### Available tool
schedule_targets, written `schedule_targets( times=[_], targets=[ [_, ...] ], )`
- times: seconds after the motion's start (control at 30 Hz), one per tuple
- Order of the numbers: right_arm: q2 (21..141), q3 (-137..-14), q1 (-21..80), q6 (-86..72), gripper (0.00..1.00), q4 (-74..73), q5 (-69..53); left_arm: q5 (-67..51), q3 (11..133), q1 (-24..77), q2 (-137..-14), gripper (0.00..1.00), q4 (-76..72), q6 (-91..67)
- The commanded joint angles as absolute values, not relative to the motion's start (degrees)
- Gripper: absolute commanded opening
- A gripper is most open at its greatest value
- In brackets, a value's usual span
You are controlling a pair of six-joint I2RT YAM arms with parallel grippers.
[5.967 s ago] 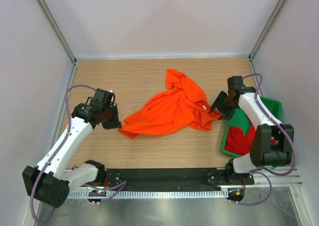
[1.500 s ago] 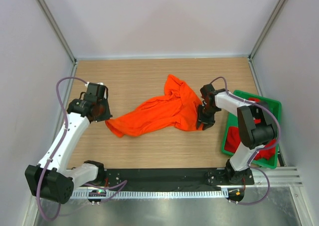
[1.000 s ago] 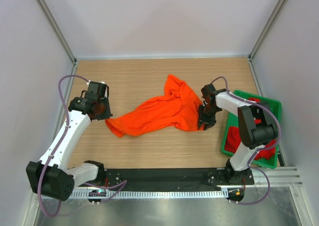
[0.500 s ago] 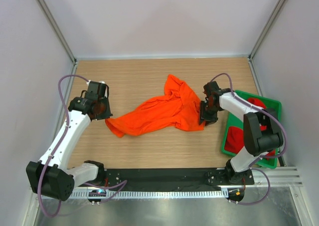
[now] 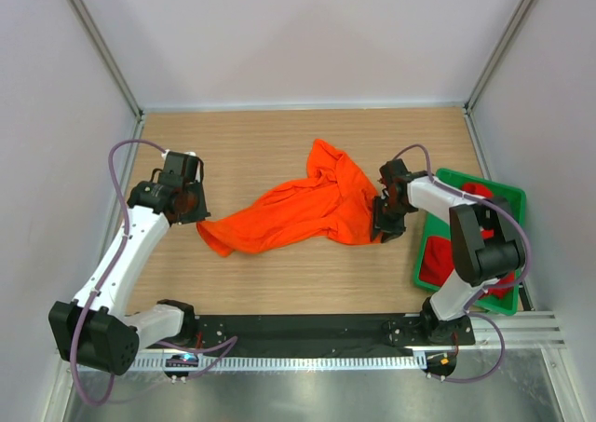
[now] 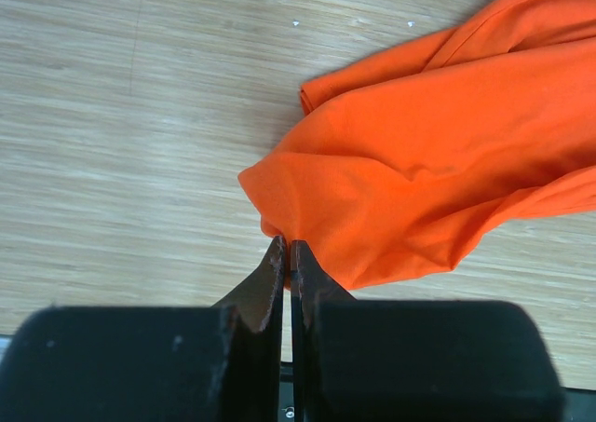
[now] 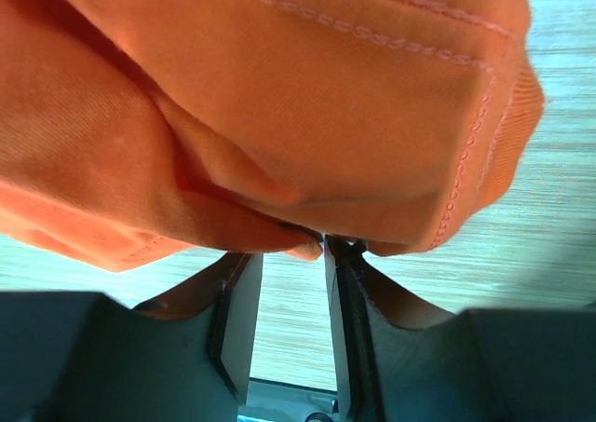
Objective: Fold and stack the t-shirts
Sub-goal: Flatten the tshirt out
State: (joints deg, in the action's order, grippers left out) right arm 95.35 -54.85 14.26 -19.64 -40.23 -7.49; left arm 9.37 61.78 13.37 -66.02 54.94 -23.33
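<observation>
Item: my left gripper [image 6: 286, 246], arm extended forward, jaws closed, pinching the orange t-shirt [image 5: 298, 212] by its corner.
Item: my right gripper [image 7: 291, 252], arm folded inward, jaws half-apart astride the hem; I cannot tell whether it grips.

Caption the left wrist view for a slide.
Left gripper shut on a corner of the bright orange cotton t-shirt.
</observation>
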Motion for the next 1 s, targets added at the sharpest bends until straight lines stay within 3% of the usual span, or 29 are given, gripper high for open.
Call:
schedule_targets(
  times=[0.0,0.23,0.43,0.67,0.97],
  targets=[
    [97.4,-55.5,14.2,-19.9,0.39,-36.5,-8.5,9.5,62.8,13.4,-66.0,0.00,53.2,-23.0],
    [96.9,-56.3,14.1,-20.3,0.27,-37.2,-9.5,8.9,62.6,13.4,-66.0,0.00,52.6,-23.2],
    [91.3,-57.8,14.1,-22.7,0.01,-42.4,-9.5,7.8,61.1,13.4,-65.3,0.00,53.2,-24.3],
    [80.5,-65.7,13.8,-27.7,0.01,-53.2,-5.7,8.1,57.3,13.4,-60.9,0.00,54.3,-30.6],
    [80.3,-92.1,9.8,-24.5,0.01,-71.2,-0.8,13.2,58.4,12.9,-55.6,0.00,61.2,-40.5]
  ],
)
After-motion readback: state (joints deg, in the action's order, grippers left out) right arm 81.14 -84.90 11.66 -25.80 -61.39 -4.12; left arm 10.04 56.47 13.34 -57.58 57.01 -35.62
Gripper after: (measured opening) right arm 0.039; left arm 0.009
